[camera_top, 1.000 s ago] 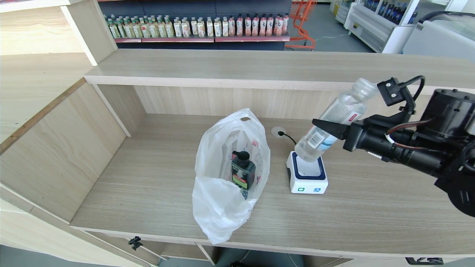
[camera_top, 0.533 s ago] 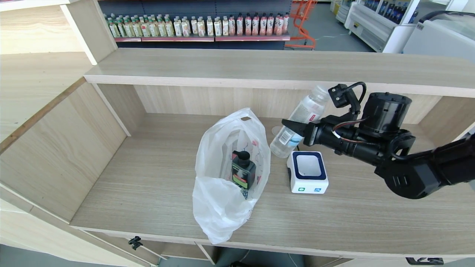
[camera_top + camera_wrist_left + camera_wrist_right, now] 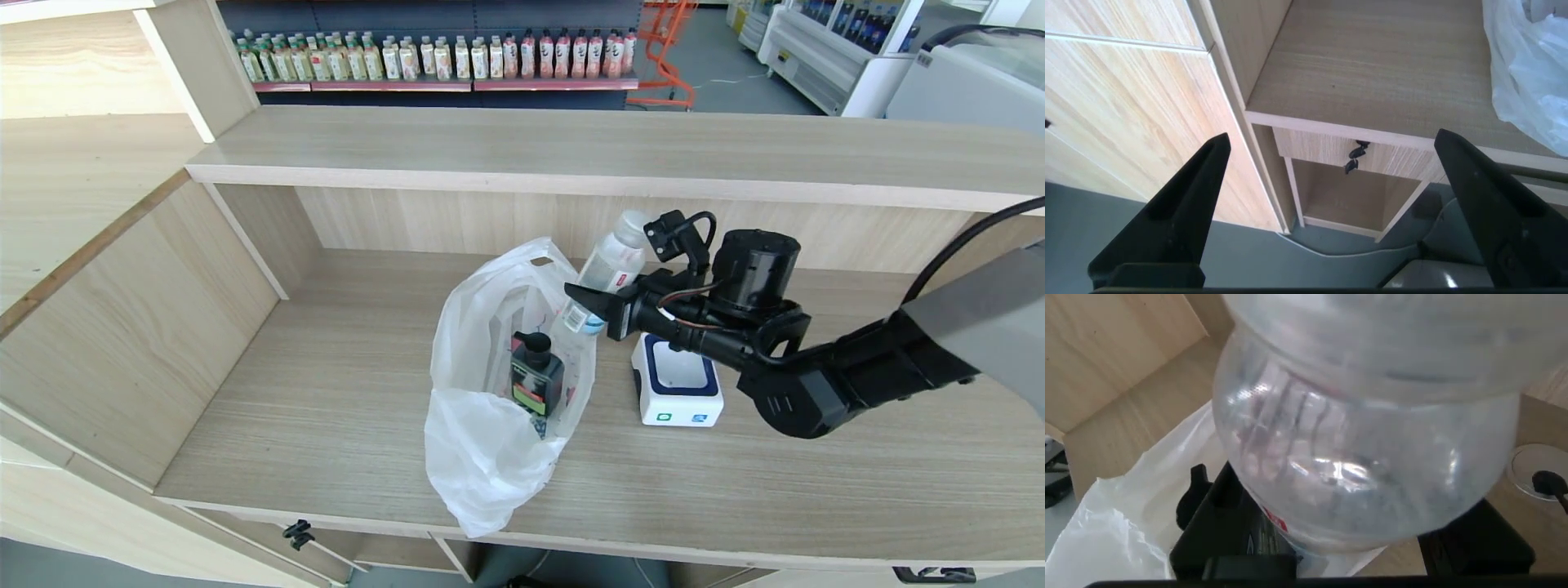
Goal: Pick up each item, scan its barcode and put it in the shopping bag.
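Note:
A clear water bottle (image 3: 602,271) with a white and red label hangs tilted above the right rim of the white shopping bag (image 3: 490,441), and my right gripper (image 3: 602,309) is shut on it. Close up, the bottle (image 3: 1372,433) covers most of the right wrist view, with the bag (image 3: 1135,531) below it. A dark pump bottle (image 3: 535,380) stands inside the bag. The white and blue barcode scanner (image 3: 676,382) sits on the counter just right of the bag, under my right arm. My left gripper (image 3: 1331,212) hangs open above the level of the counter's front edge, holding nothing.
The wooden counter (image 3: 326,408) has a raised back shelf (image 3: 571,147) and a side wall on the left. A cable runs from a round port (image 3: 612,290) to the scanner. A drawer handle (image 3: 1355,157) sits under the counter's front edge.
My right arm has carried the bottle leftward from above the scanner to above the bag's right rim. The bag, pump bottle and scanner stayed put.

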Robot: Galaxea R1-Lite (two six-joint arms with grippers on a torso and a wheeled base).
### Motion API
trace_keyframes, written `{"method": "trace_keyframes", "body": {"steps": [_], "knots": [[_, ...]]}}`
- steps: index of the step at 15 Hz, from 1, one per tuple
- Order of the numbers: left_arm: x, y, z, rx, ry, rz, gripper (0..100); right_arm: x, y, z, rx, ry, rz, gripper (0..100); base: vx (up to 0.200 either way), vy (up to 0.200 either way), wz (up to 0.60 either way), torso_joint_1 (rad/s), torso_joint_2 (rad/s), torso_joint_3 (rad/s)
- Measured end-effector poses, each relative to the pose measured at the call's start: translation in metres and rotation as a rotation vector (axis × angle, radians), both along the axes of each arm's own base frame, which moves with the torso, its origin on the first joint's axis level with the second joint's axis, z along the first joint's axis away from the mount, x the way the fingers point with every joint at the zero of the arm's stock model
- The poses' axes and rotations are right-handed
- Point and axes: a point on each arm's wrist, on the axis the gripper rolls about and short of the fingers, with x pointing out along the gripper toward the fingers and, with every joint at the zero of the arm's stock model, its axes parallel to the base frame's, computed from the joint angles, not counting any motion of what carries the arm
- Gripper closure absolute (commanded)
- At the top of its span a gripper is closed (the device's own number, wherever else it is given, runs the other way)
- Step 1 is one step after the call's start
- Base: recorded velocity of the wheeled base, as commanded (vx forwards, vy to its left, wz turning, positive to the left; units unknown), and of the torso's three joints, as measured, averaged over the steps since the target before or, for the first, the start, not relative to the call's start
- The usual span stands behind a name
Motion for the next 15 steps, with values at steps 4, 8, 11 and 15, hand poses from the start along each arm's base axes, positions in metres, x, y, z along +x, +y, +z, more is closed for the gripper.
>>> {"method": "trace_keyframes", "body": {"steps": [4, 8, 11, 15], "knots": [[0.000, 0.000, 0.000, 0.000, 0.000, 0.000, 0, 0.013, 0.020, -0.016, -0.015, -0.019, 0.028, 100, 0.000, 0.000, 0.00, 0.000, 0.00, 0.000], [0.000, 0.000, 0.000, 0.000, 0.000, 0.000, 0, 0.024, 0.026, -0.035, -0.035, -0.056, 0.027, 100, 0.000, 0.000, 0.00, 0.000, 0.00, 0.000], [0.000, 0.000, 0.000, 0.000, 0.000, 0.001, 0, 0.030, 0.028, -0.047, -0.068, -0.062, 0.023, 100, 0.000, 0.000, 0.00, 0.000, 0.00, 0.000], [0.000, 0.000, 0.000, 0.000, 0.000, 0.000, 0, 0.035, 0.030, -0.052, -0.078, -0.074, 0.025, 0, 0.000, 0.000, 0.00, 0.000, 0.00, 0.000]]}}
